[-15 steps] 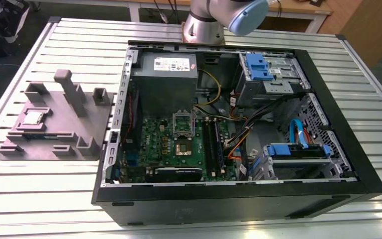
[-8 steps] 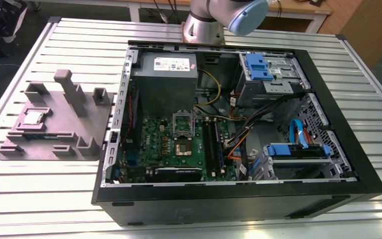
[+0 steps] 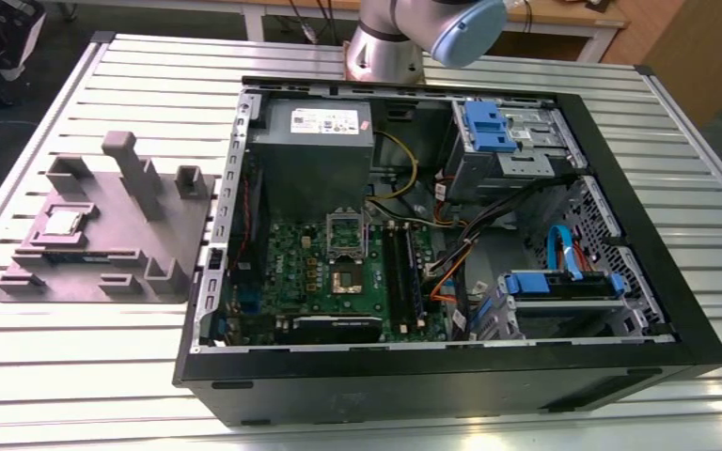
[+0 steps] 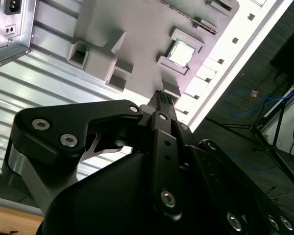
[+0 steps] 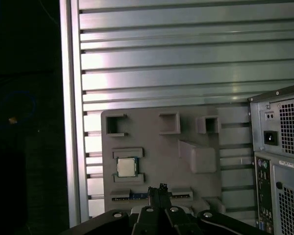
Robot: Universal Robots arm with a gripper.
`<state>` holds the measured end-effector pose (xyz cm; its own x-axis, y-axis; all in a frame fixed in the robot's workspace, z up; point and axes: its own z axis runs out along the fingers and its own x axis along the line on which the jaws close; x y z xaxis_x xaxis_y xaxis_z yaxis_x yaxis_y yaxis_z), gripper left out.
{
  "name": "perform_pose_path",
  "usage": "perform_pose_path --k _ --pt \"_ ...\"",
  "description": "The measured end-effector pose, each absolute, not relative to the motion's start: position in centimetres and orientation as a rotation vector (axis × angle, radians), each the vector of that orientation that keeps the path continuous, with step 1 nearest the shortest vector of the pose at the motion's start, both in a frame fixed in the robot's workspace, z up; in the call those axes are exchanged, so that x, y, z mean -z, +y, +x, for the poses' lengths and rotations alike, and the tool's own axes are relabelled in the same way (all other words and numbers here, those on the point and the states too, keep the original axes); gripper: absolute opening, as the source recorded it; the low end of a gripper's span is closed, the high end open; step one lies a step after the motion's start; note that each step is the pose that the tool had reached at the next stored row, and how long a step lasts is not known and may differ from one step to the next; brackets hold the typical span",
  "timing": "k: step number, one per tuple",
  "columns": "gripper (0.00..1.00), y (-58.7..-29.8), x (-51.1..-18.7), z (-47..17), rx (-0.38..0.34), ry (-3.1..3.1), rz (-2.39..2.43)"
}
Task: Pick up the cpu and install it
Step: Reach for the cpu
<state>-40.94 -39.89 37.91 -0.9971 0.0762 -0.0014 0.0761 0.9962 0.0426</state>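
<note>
The cpu [image 3: 60,222], a small square chip with a silvery top, lies flat in a recess of the grey moulded tray [image 3: 129,246] at the exterior view's left. Both wrist views show the cpu [image 5: 127,167] [image 4: 182,53] from well above, in the tray [image 5: 186,128] [image 4: 137,29]. My gripper [image 5: 159,189] [image 4: 161,98] hangs high over the tray's edge, a little to one side of the chip. Its fingers are together with nothing between them. The metal-framed socket [image 3: 345,267] sits on the green board inside the open computer case [image 3: 637,235].
The slatted metal table [image 3: 110,376] carries the tray and the case. Inside the case are a big grey box [image 3: 315,155], blue drive brackets [image 3: 492,127], cables and memory slots. The arm's base [image 3: 393,42] stands behind the case. The table's edge [image 5: 71,122] drops off beyond the tray.
</note>
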Motion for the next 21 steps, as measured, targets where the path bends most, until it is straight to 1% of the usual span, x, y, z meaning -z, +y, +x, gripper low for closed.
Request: perform_pose_path --k 21 --pt "0.10 -39.9 -37.9 -42.0 -0.067 3.136 0.120"
